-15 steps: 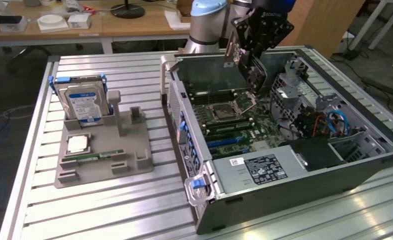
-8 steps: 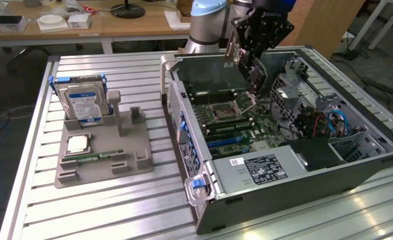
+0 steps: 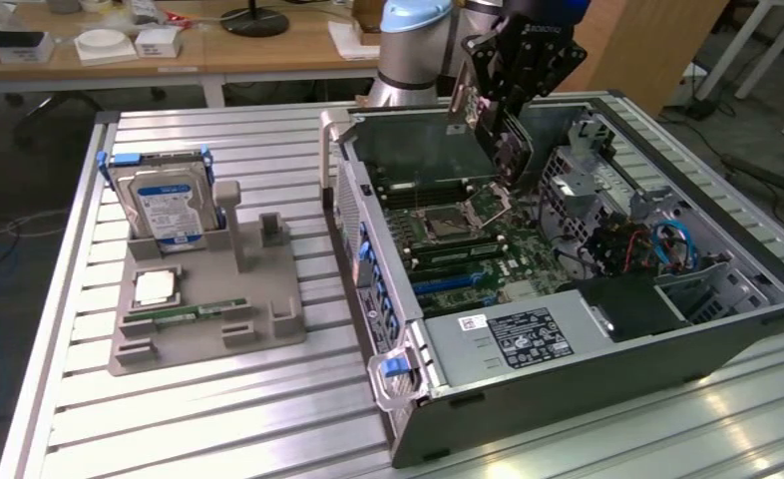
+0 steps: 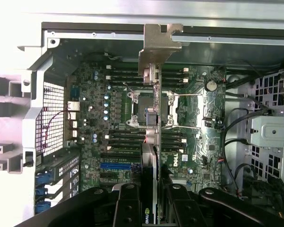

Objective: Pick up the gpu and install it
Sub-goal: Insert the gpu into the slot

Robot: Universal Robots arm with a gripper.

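As the gripper [image 4: 155, 196] stands clamped on the gpu [image 4: 152, 142], we see the card edge-on and upright above the motherboard [image 4: 109, 142], inside the open computer case [image 3: 605, 389] on the bench [image 3: 232, 429]. It is a thin dark board with a folded silver metal bracket [image 4: 158, 45] at the end away from the gripper, near the case's rim. Down by the gripper we read a white Nvidia logo [image 4: 147, 216] on the card. White Dell lettering [image 4: 173, 160] sits on the motherboard just beside it, but the print on the grey power-supply label [image 3: 526, 334] is too small for us to read.
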